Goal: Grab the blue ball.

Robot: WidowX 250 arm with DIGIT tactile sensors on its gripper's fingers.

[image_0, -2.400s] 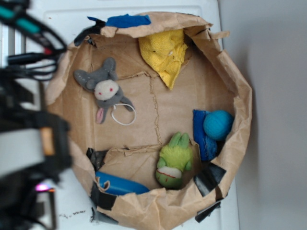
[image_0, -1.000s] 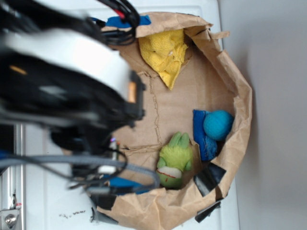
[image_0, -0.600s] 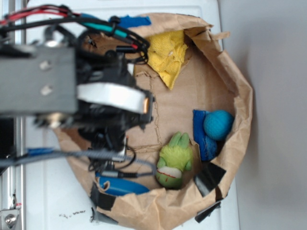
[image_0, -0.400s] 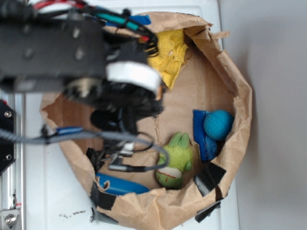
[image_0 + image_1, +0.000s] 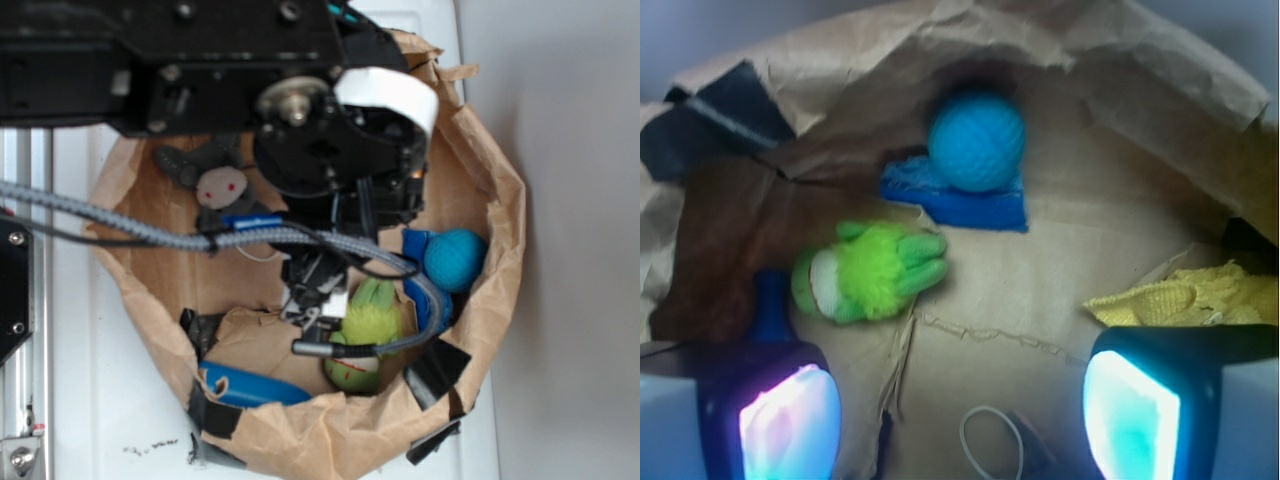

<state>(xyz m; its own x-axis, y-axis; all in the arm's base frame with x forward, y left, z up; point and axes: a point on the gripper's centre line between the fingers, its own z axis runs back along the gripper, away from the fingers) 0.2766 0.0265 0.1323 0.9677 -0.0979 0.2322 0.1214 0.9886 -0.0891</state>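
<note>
In the wrist view, beyond the wide-open, empty fingers (image 5: 790,425), the blue ball (image 5: 977,140) rests on the blue cloth (image 5: 965,203), ahead between them, slightly right of centre.

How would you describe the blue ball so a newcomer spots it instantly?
Look inside the crumpled brown paper bag, against its wall on the side away from the grey plush bunny. There the blue ball sits on a flat dark blue cloth, beyond the green plush toy. It is the only round, teal, fuzzy thing there.

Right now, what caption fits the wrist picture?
Open claw looks toward the blue ball on a blue cloth.
</note>
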